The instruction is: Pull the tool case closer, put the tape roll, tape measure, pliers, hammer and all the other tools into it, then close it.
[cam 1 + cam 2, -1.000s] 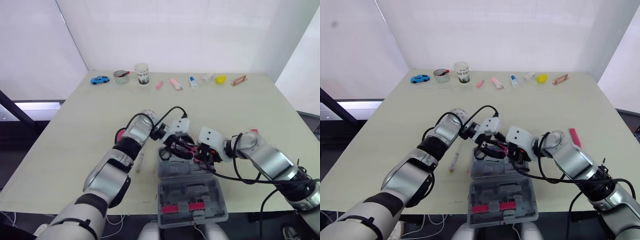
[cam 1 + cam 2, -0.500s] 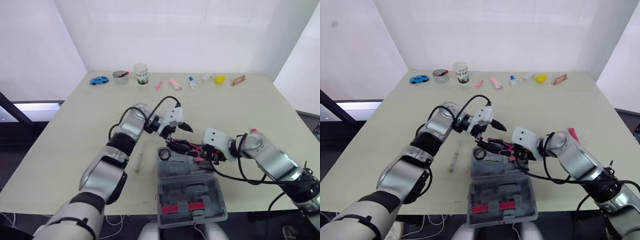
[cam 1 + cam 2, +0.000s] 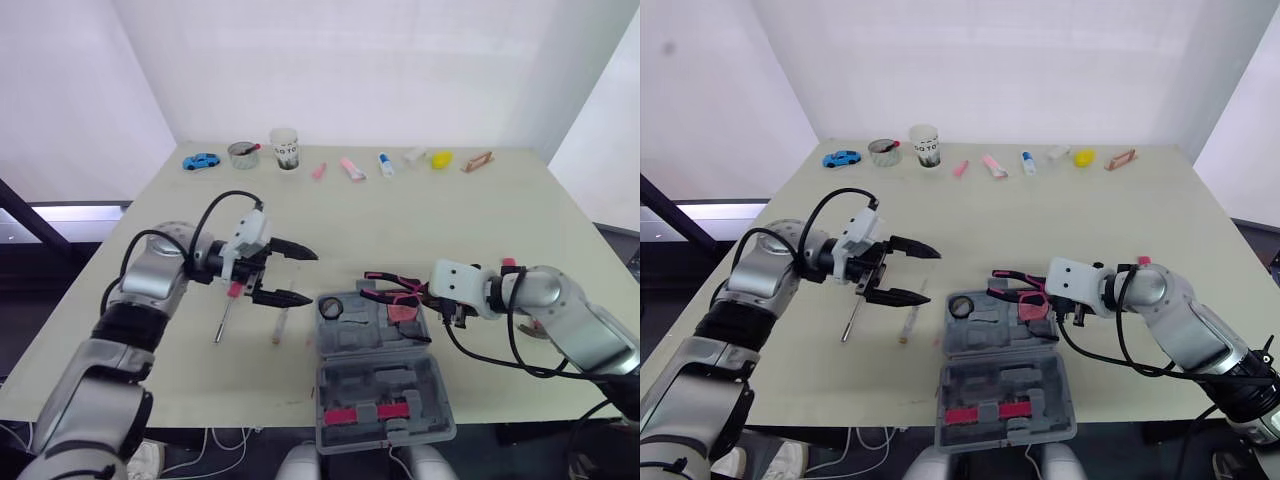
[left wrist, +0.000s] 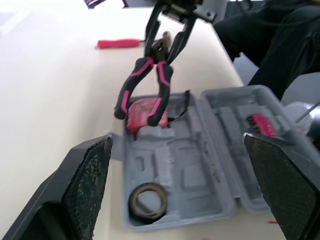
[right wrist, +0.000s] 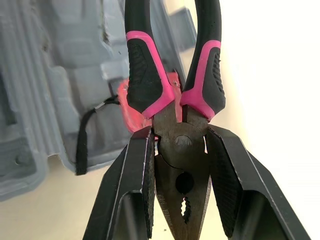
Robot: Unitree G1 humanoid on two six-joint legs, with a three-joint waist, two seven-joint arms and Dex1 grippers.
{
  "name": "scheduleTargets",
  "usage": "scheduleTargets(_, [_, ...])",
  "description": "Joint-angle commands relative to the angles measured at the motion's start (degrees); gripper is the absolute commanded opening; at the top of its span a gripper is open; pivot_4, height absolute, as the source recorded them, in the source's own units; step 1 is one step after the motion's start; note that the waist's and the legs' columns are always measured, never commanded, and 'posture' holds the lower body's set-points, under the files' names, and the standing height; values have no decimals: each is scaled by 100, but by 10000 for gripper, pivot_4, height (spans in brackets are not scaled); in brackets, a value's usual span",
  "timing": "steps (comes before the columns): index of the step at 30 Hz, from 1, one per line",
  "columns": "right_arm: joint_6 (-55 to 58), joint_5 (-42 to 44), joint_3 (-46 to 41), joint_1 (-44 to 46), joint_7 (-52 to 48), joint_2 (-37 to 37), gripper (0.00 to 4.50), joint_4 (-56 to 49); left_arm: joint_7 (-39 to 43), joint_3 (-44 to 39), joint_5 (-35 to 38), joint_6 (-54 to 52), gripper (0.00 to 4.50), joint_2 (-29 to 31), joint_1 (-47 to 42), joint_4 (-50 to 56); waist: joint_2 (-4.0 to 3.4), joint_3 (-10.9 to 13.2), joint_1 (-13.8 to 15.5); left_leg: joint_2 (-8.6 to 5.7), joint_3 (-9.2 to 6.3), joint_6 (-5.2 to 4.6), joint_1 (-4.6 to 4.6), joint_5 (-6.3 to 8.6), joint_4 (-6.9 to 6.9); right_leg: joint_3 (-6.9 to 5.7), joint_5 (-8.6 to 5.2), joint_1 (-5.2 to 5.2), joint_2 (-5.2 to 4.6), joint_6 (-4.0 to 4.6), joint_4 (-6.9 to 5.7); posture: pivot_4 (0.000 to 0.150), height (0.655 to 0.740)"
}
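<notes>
The grey tool case [image 3: 375,375] lies open at the table's front edge. In its rear half sit a tape roll [image 3: 331,307] and a pink tape measure [image 3: 403,312]. My right gripper [image 3: 428,291] is shut on the head of the pink-and-black pliers [image 5: 172,85], holding them just above the tape measure with the handles pointing left. My left gripper [image 3: 312,277] hangs open and empty to the left of the case. Under it on the table lie a pink-handled screwdriver [image 3: 228,310] and a clear-handled one [image 3: 279,325].
A pink tool [image 3: 507,263] lies on the table behind my right arm. Along the far edge stand a blue toy car [image 3: 200,160], a tin [image 3: 241,154], a cup [image 3: 285,147], small tubes and a yellow object [image 3: 441,158].
My left gripper let go near the pliers and drew back to the left, open. The right gripper kept the pliers and shifted slightly right over the case.
</notes>
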State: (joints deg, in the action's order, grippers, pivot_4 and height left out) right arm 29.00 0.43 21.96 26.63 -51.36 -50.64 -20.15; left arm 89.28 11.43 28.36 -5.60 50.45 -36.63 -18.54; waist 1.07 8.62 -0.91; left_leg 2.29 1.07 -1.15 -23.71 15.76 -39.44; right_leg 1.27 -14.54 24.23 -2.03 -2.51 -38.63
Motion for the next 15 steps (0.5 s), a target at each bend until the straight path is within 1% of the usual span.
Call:
scheduleTargets(1, [-405,-55,-356,-95,-216,-270,10259,-212,322,-406,151,-9,44467,437,276,227,-2,2,-6,0,2,0,1,0,1,1,0,2,1,1,-1,1500,7400])
scheduleTargets(6, [-758,-134,-268,-41,-548,-348,10259,-170,322,-552,125,42,44467,569,444,278,-3,2,43,1,3,0,2,0,-6,-1,-1,3,1,1,-17,1500,7400])
scheduleTargets(11, [-887,-371,-60,303,-731,-134,10259,11,322,-621,134,-6,44467,530,487,385,-4,3,22,1,6,1,3,-1,-11,2,-1,3,1,1,-21,1500,7400])
scheduleTargets(15, [-557,-623,281,747,-1005,153,10259,45,322,-658,249,86,44467,542,515,484,-6,4,4,2,5,1,3,-1,-11,3,-1,6,4,1,-21,1500,7400])
